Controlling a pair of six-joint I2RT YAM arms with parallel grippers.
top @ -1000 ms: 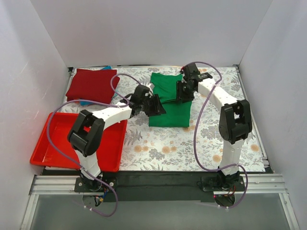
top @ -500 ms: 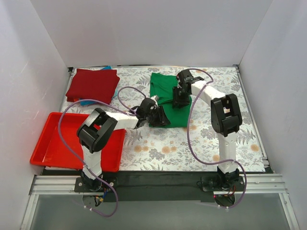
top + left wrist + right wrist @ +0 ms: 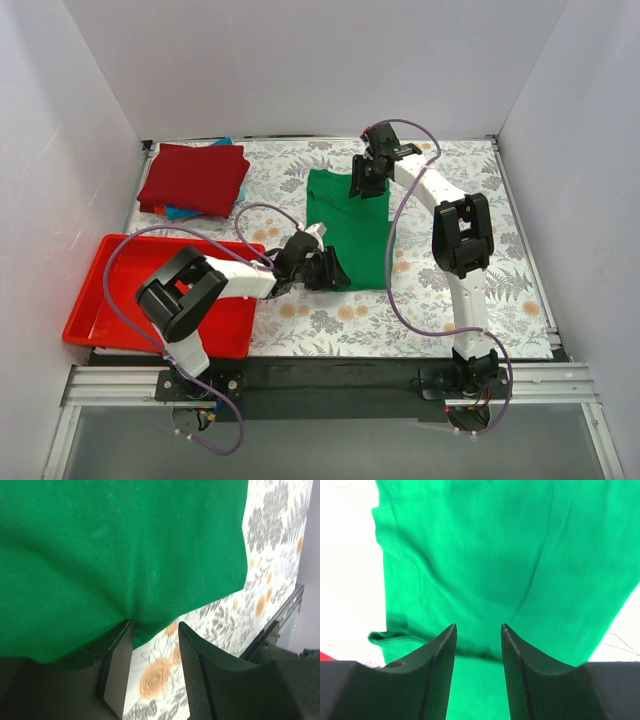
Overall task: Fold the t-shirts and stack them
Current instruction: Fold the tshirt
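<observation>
A red tray [image 3: 115, 295] sits near left, and beyond it a folded dark red shirt [image 3: 192, 175] lies on a blue one [image 3: 183, 213]. The left gripper [image 3: 322, 270], jaws apart, meets the near hem of the green shirt [image 3: 350, 230] spread flat mid-table. The right gripper [image 3: 362, 182], jaws apart, is at its far edge.

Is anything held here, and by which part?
Nothing looks gripped: left gripper at the near hem of the green t-shirt, right gripper at its far edge, both with jaws apart.

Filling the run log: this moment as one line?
green t-shirt: spread mid-table | left gripper: open at its near corner | right gripper: open at far edge
</observation>
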